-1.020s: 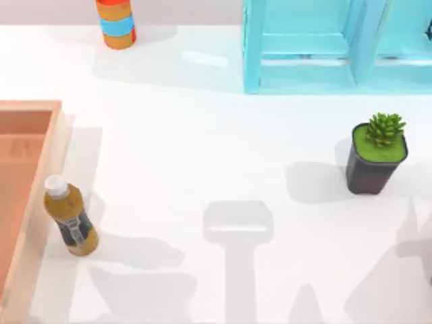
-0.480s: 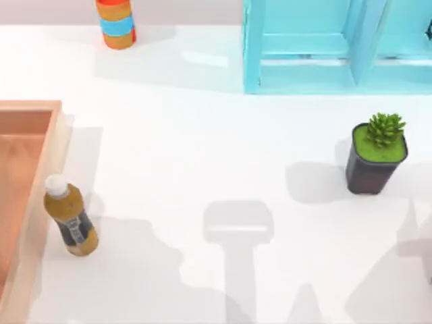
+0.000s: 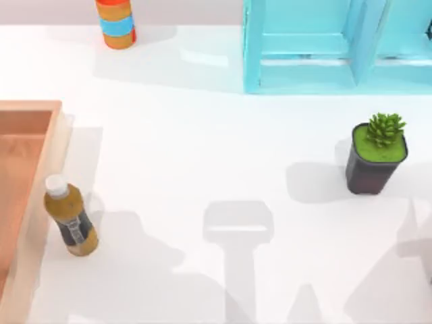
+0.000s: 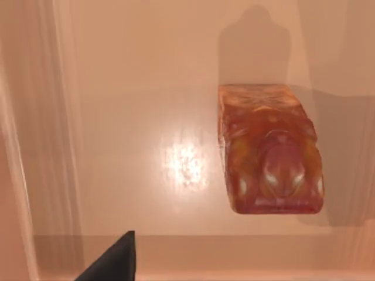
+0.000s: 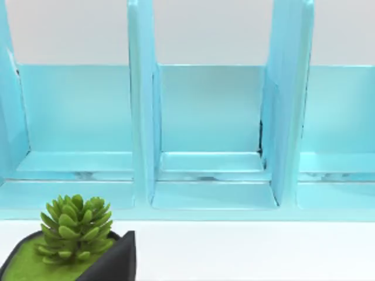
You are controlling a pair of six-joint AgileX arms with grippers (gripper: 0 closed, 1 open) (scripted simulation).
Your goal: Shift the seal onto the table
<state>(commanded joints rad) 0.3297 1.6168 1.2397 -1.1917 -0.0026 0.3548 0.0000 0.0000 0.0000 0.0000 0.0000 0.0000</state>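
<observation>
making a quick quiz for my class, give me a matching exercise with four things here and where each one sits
Things:
1. seal
2. amber bottle
3. striped can
4. potted plant

Places:
A. table's right side, in front of the turquoise shelf
B. inside the wooden tray
C. far edge of the table, left of the shelf
D. on the table beside the tray's rim

Pairs: 1-B, 2-D, 3-C, 4-A

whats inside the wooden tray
The tan-orange seal with the dark red top sits on the light-brown wooden tray's floor. The tray's far end is visible in the top view.
</observation>
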